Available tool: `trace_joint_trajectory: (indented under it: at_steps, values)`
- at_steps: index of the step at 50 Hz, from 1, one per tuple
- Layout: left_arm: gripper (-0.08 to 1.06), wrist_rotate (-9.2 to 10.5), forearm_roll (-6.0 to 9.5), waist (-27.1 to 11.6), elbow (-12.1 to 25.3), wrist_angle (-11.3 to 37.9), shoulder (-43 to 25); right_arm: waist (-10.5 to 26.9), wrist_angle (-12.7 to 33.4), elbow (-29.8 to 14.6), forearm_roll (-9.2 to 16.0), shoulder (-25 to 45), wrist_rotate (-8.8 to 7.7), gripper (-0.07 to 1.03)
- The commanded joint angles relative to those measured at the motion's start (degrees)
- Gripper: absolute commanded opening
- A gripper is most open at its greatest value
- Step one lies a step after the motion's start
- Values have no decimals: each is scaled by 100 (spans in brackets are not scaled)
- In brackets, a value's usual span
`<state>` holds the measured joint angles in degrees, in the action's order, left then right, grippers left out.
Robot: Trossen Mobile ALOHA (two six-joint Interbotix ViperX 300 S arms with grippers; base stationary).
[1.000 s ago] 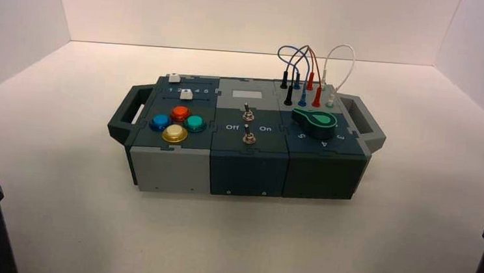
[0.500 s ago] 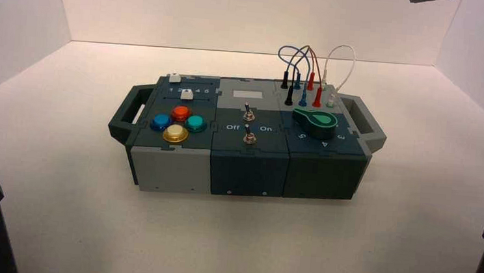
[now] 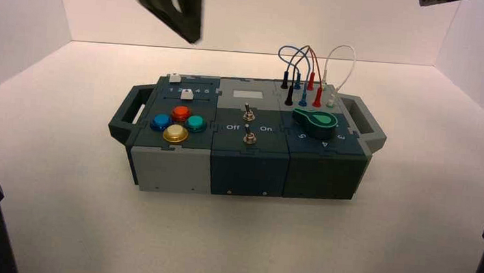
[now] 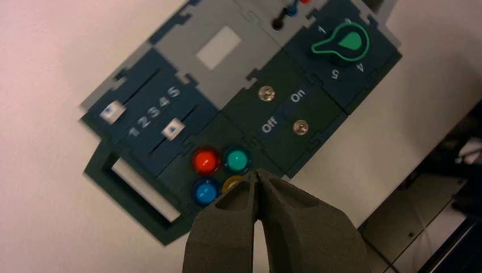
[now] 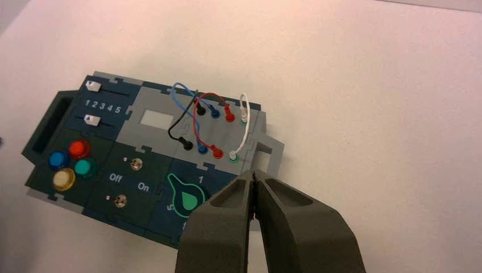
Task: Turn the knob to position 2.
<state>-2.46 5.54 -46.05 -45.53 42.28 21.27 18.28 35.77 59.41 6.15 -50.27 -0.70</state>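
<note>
The box sat mid-table, long side facing the robot, handles at both ends, untouched. Both arms hung high over it: left arm above the box's far-left corner, right arm just clipping into the high view over the far-right. The left gripper had its fingers pressed together, holding nothing, looking down on the coloured buttons; the right gripper was likewise closed and empty, above the box's right end. The knob was on the right module's top, near the front edge, just in front of the wire jacks; its pointed lobe aimed toward the box's middle, between the printed 1 and 5 in the wrist views, so not on 2 yet. My read: the right arm was better placed. It should spread the fingers first, come straight down clear of the wires, pinch the knob's body across the lobe, and turn slowly, stopping at 2.
</note>
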Motion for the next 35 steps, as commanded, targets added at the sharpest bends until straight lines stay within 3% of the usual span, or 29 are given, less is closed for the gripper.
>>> trace_joint_trajectory:
  at_steps: [1,9,23,28,35]
  values:
    - [-3,-158,-97,-79,413,-44,-334,-18,-9,-211,-79,-44,18,-2]
    - [-3,-536,-193,-105,694,-44,-782,-26,-70,-176,-149,-158,18,-2]
    - [-3,-1239,-202,-202,1151,-44,-1591,-211,-132,-114,-158,-308,53,-2]
    - [-3,-1433,-202,-360,1354,-26,-1907,-246,-185,-97,-132,-352,53,-2]
    - [-3,-1529,-202,-554,1617,79,-2285,-246,-229,-88,-114,-360,62,-2]
